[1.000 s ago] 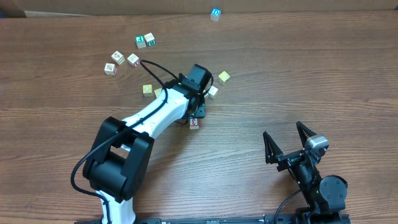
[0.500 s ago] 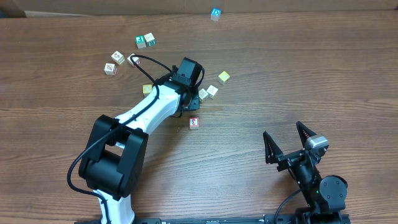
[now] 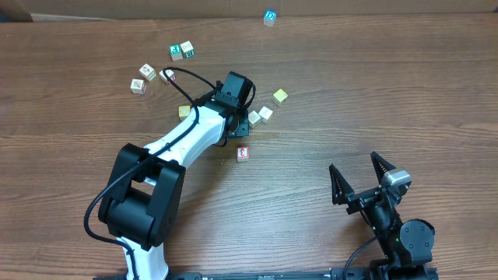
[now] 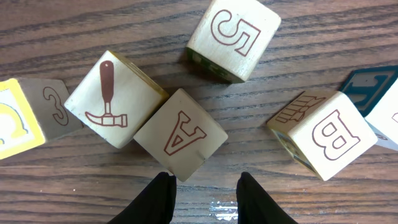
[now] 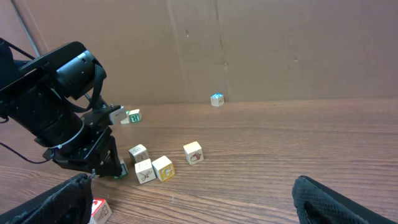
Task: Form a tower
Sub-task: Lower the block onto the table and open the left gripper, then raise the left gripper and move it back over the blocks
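Wood-grain table (image 3: 405, 85) under everything. Across its left half, the white-and-black left arm (image 3: 183, 148), stretched from the near edge to a cluster of cubes mid-table, wrist pointing down at them. At the near right, the black right arm (image 3: 393, 225), folded low, well apart from every cube.

Right gripper (image 3: 352, 160): jaws spread wide, nothing between them. Left gripper (image 4: 205, 196): low over the wood, jaws apart by a modest gap, bare table between the tips, gripping nothing.

Just ahead of those tips, the A cube (image 4: 180, 134), its near corner close by one finger; contact there impossible to judge. Touching the A cube on one side, the hammer cube (image 4: 115, 98). Beyond both and apart, the 5 cube (image 4: 233, 37). Off to the other side, apart, the B cube (image 4: 323, 134). Past the hammer cube, a yellow-faced cube (image 4: 15, 121) with a 3 on its side at the frame's border.

Tower: no stack to be made out; every cube in view seemingly single on the wood, part of the cluster hidden beneath the left wrist from overhead.

Farther out: red cube (image 3: 243, 153) alone, just nearer than the cluster; yellow cube (image 3: 279, 96) at the cluster's far right; green pair (image 3: 182, 51) side by side, far left; pale cubes (image 3: 147, 71) near them; blue cube (image 3: 269, 16) by the far edge.
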You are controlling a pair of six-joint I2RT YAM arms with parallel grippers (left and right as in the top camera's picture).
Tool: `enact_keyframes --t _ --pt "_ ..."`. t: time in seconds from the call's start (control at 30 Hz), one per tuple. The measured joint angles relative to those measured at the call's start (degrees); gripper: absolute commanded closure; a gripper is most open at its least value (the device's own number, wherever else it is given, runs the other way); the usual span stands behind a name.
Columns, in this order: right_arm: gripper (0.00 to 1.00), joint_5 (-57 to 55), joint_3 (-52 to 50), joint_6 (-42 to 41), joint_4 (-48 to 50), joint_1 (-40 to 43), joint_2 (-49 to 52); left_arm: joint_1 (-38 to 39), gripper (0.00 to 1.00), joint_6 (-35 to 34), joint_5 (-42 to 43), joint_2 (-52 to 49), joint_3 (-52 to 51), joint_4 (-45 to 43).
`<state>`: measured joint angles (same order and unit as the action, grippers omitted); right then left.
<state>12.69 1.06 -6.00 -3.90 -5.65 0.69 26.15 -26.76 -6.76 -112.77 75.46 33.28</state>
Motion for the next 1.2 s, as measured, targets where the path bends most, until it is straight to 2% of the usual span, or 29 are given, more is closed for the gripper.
enact_keyframes --t 0.27,0.37,0.57,0.73,0.8,0.93,1.1,1.2 --pt "0.00 0.02 0.00 0.00 0.00 0.00 0.00 -0.59 0.71 0.94 0.00 -2.64 -0.04 -3.37" --pt "0.00 0.00 0.00 0.00 -0.02 0.00 0.00 -2.05 0.71 1.97 -0.44 -2.69 -0.11 -7.15" --pt "0.00 0.00 0.00 0.00 0.02 0.00 0.00 -9.55 0.66 4.57 -1.25 -2.69 -0.11 -15.61" --pt "0.00 -0.02 0.00 0.02 -0.02 0.00 0.00 -16.28 0.63 6.25 -0.37 -2.73 0.02 -18.40" --pt "0.00 0.00 0.00 0.02 -0.02 0.00 0.00 -18.49 0.63 7.41 0.87 -2.91 1.16 -16.31" --pt "0.00 0.00 0.00 0.00 0.00 0.00 0.00 -20.04 0.66 9.42 2.89 -3.76 9.60 -5.44" --pt "0.00 0.00 0.00 -0.02 0.00 0.00 0.00 -18.51 0.65 10.78 4.02 -3.82 23.87 7.58" --pt "0.00 0.00 0.00 0.02 -0.02 0.00 0.00 -16.13 0.65 10.95 4.35 -3.65 27.82 12.48"
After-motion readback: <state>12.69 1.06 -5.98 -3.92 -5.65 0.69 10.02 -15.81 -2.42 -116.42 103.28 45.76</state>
